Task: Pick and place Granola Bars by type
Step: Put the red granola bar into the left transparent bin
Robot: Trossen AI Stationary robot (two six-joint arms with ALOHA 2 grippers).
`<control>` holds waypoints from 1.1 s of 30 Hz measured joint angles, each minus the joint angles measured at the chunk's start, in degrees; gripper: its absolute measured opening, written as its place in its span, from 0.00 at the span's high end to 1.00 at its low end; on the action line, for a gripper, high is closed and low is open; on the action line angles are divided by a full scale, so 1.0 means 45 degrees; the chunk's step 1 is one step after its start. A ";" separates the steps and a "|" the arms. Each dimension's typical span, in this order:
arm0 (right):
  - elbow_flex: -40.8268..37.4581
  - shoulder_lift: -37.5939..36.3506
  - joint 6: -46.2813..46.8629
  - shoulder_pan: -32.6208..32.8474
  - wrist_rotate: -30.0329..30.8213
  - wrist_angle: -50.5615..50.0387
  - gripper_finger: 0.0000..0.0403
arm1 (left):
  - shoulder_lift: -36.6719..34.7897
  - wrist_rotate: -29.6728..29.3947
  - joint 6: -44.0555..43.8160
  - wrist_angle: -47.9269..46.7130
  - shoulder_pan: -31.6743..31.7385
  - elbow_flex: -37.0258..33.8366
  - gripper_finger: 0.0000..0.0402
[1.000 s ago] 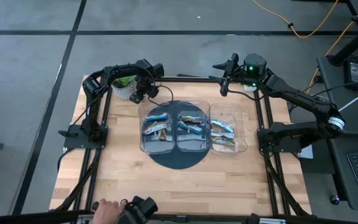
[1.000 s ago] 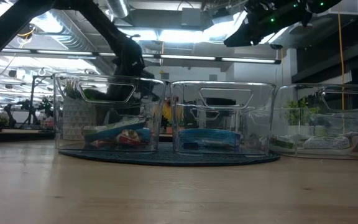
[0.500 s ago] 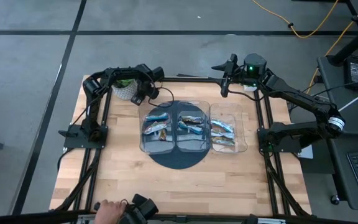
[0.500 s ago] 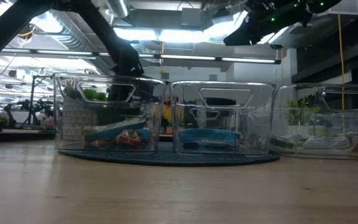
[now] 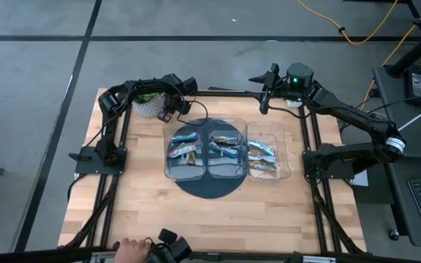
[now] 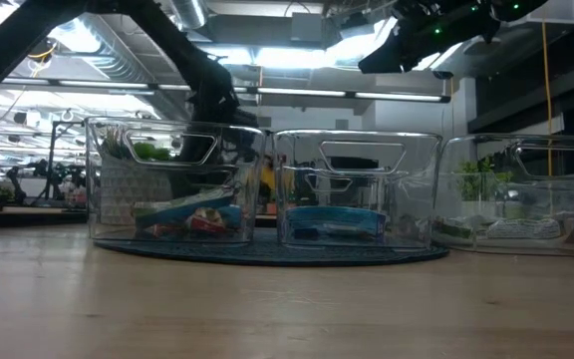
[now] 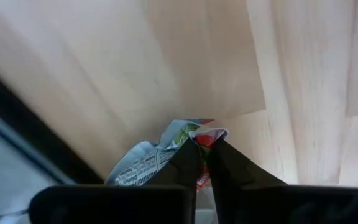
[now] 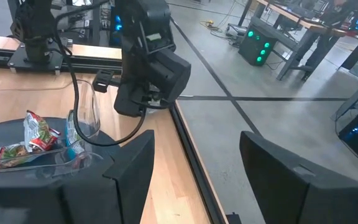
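Several Granola Bars lie in three clear trays (image 5: 188,169), (image 5: 226,169), (image 5: 270,172) at the table's middle, blue and brown ones among them (image 5: 183,150). My left gripper (image 5: 169,113) points down beside the far left tray, near a potted plant, shut on one bar with a white, green and red wrapper (image 7: 143,165). My right gripper (image 5: 262,95) hangs high over the far right part of the table, open, with nothing between its fingers (image 8: 194,163). My left gripper pinches the crinkled end of the bar's wrapper (image 7: 205,133) between its two fingertips (image 7: 188,160), coming from above and pointing down. The rest of the bar sticks out to one side of the fingers over the wooden table. I cannot tell whether it is lifted clear.
The left and middle trays stand on a dark round mat (image 5: 210,187). A potted plant (image 5: 146,106) stands at the far left corner, close to my left arm. Black frame rails run along the table's sides. A person's hand (image 5: 128,250) shows at the near edge.
My left wrist has turned and tipped a little while staying over the same spot beside the potted plant.
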 joint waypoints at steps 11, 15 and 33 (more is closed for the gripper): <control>0.0000 0.0000 -0.0005 0.0000 -0.0005 0.0005 0.41 | 0.0000 0.1325 -0.1496 -0.2064 -0.0214 0.2924 0.98; 0.0000 0.0000 -0.0005 0.0005 -0.0005 -0.0010 0.41 | 0.0000 0.1944 -0.2003 -0.2766 -0.0252 0.4214 0.98; 0.0000 0.0000 0.0034 0.0005 -0.0005 -0.0279 0.41 | 0.0000 0.6391 -0.3960 -0.4628 -0.1410 1.1526 0.98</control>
